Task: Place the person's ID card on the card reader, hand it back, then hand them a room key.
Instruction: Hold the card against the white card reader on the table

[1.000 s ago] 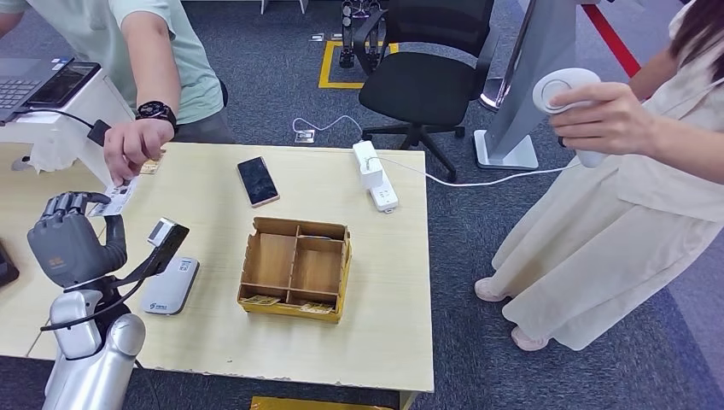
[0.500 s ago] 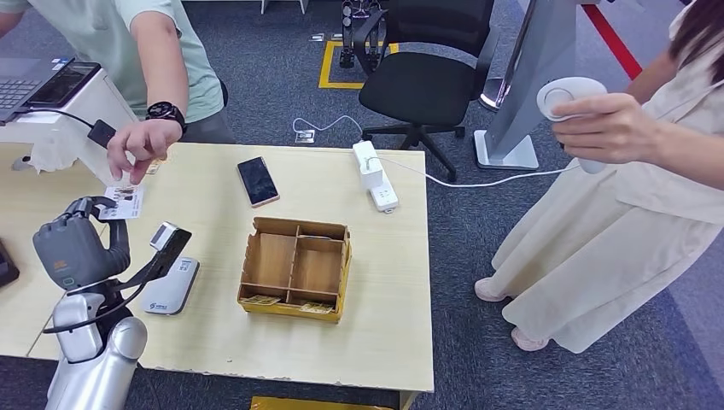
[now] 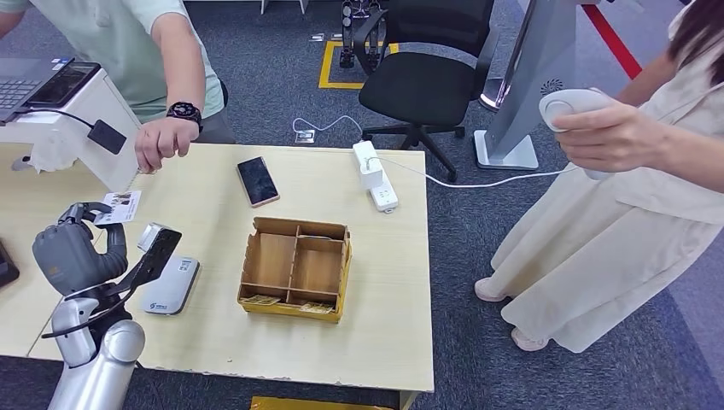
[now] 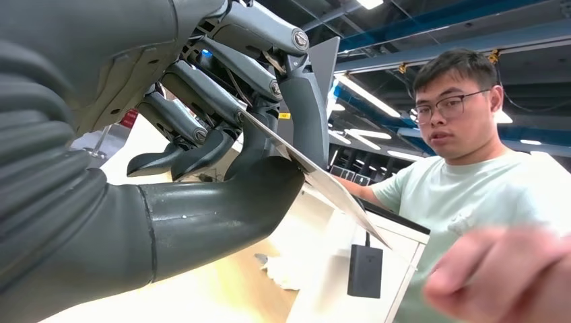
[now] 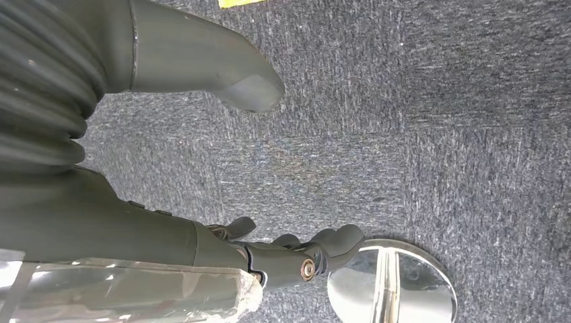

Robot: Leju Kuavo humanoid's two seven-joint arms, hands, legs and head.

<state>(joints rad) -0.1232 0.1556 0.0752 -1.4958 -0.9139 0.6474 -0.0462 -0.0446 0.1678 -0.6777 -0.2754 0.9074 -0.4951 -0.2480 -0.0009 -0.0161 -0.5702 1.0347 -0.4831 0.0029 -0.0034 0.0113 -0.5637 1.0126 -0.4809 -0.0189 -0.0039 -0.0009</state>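
Observation:
My left hand [image 3: 72, 248] hovers over the table's left part and pinches the white ID card [image 3: 118, 207] between thumb and fingers. In the left wrist view the card [image 4: 316, 182] juts out edge-on from the left hand [image 4: 222, 134] toward the person in the green shirt [image 4: 471, 188]. That person's hand [image 3: 160, 143] is off the card, near the table's far edge. The grey-white card reader [image 3: 171, 284] lies flat just right of my left arm. A wooden box [image 3: 294, 267] mid-table has key cards [image 3: 263, 300] in its front compartments. My right hand [image 5: 222, 161] hangs over carpet, holding nothing.
A phone [image 3: 257, 180] and a white power strip [image 3: 375, 176] lie at the table's far side. A white stand with a laptop [image 3: 51, 94] is at the far left. A second person [image 3: 632, 171] holding a white controller stands right of the table; a black chair [image 3: 424, 77] is behind it.
The person let go of the ID card and drew their hand back to the table's far edge. My left hand kept holding the card and sank slightly.

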